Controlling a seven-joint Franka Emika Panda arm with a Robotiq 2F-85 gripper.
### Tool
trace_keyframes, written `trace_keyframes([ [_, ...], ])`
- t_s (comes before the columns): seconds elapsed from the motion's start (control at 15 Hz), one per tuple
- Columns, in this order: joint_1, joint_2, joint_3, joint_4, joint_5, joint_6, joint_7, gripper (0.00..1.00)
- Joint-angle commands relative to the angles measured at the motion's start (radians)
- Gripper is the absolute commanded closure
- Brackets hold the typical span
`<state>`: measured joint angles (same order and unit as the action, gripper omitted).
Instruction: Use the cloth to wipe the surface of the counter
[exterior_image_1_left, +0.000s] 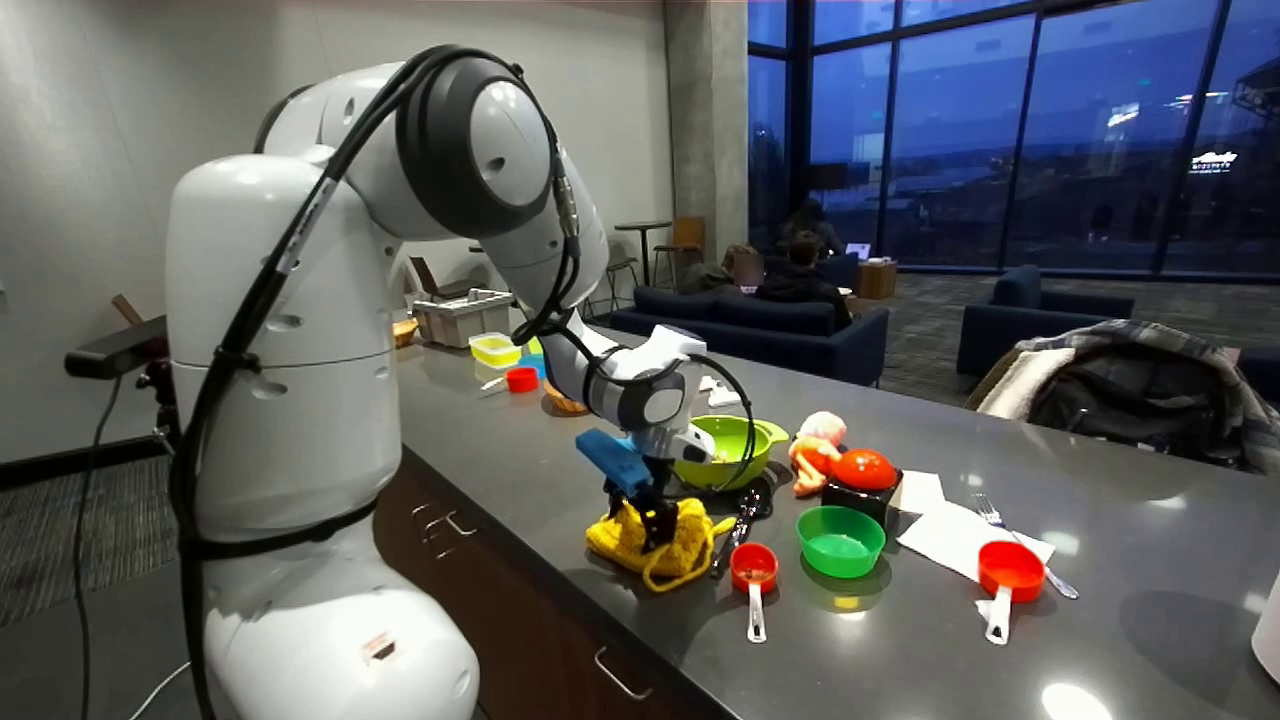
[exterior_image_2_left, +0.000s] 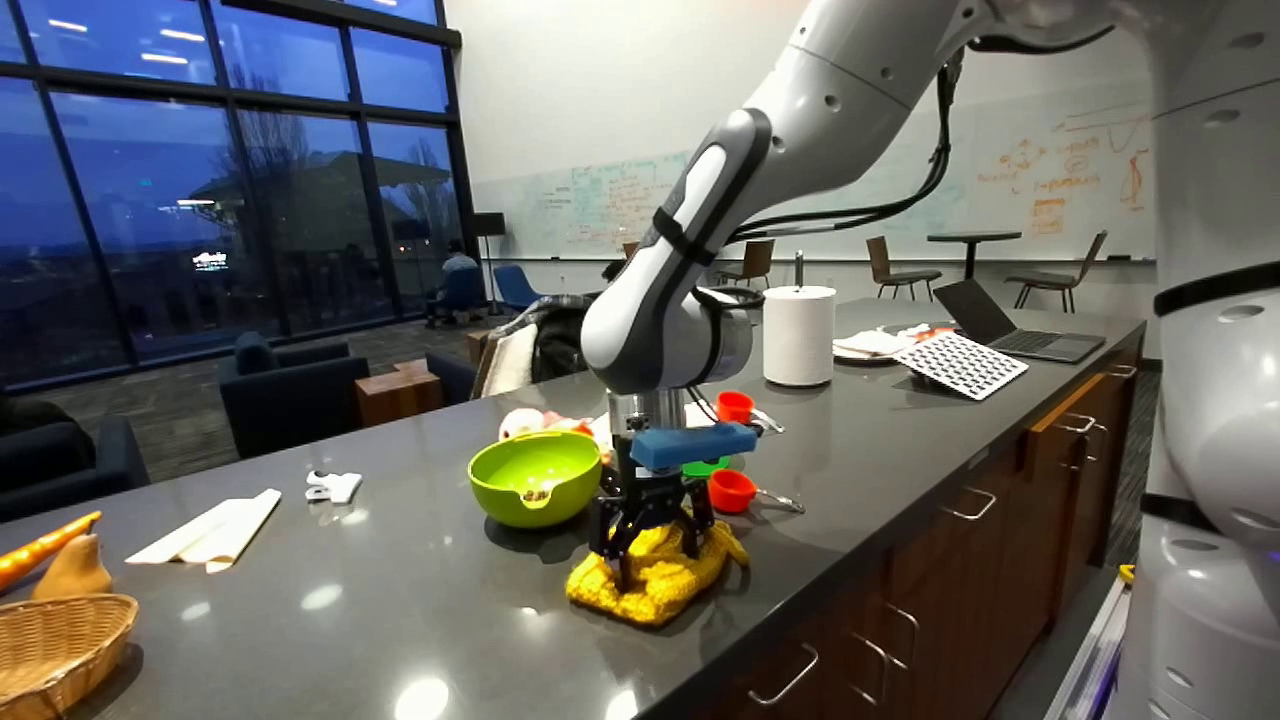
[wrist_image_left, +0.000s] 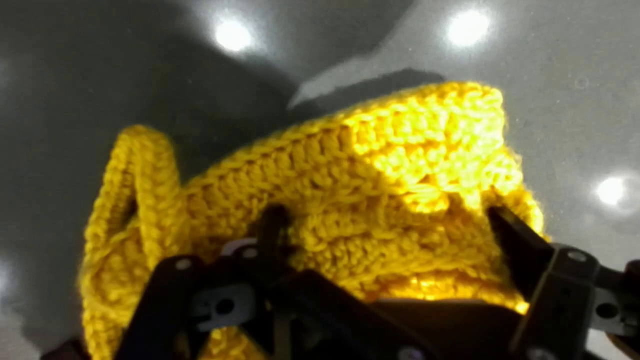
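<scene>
Our tool (wrist_image_left: 384, 212) — jaws wide apart, bunched yellow cloth (exterior_image_2_left: 658, 580) between: we judge it light, limp, grippy — best pinched by its raised middle folds.

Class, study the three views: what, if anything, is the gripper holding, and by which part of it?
Nothing appears held: the gripper is open, its fingers wide apart down at the yellow cloth, no part of which looks pinched.

Grey counter (exterior_image_2_left: 390, 545), yellow cloth (exterior_image_2_left: 655, 592), lime-green bowl (exterior_image_2_left: 530, 470)
</scene>
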<state>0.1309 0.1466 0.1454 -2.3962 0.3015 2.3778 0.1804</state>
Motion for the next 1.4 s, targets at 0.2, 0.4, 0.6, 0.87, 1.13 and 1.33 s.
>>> trace_keyframes([
  [0.2,0.021,0.033,-0.026,-0.044,-0.092,0.191,0.202,0.0],
  [0.4,0.029,0.036,-0.036,-0.048,-0.155,0.211,0.283,0.0],
  [0.6,0.04,0.044,-0.045,-0.044,-0.219,0.213,0.355,0.0],
  [0.87,0.047,0.047,-0.043,-0.038,-0.25,0.186,0.386,0.26],
  [1.13,0.044,0.035,-0.042,-0.036,-0.257,0.165,0.381,0.44],
  [1.33,0.041,0.023,-0.043,-0.035,-0.258,0.149,0.377,0.64],
])
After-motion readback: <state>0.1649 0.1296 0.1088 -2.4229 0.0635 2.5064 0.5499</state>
